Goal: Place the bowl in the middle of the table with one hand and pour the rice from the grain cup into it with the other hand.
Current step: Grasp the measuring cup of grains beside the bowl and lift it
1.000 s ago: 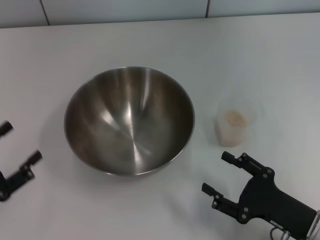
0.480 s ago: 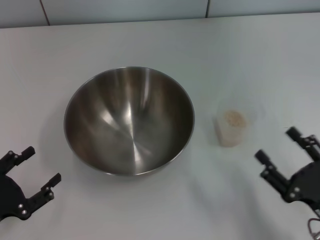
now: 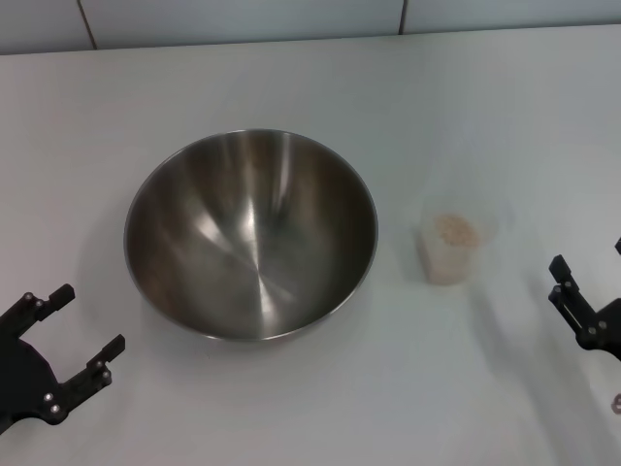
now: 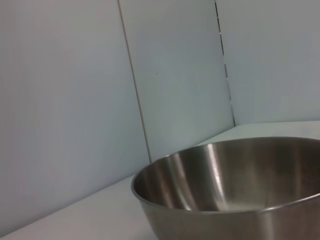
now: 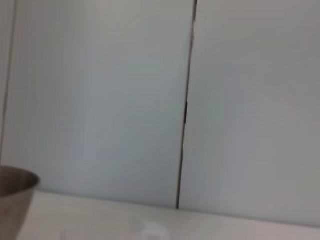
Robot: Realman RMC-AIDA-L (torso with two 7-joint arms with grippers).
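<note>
Currently both black end effectors, left (image 3: 76, 318) spread empty, right (image 3: 582, 291) unclear, are flanking the large steel bowl (image 3: 250, 233); approaching the translucent rice cup (image 3: 450, 248) seems next.

right gripper (image 3: 592, 291): cut by head view edge, one finger visible | bowl (image 4: 235, 190): cropped in left wrist view | grain cup (image 5: 152, 231): blurred

The bowl (image 3: 250, 235) is silvery grey steel with a brushed sheen and pale highlights. The grain cup (image 3: 449, 246) at its 3 o'clock is translucent, almost clear; the rice (image 3: 454, 229) inside is pale beige. The desk (image 3: 291, 78) is plain white. Both the left end effector (image 3: 70, 342) and right end effector (image 3: 587, 313) are black.
</note>
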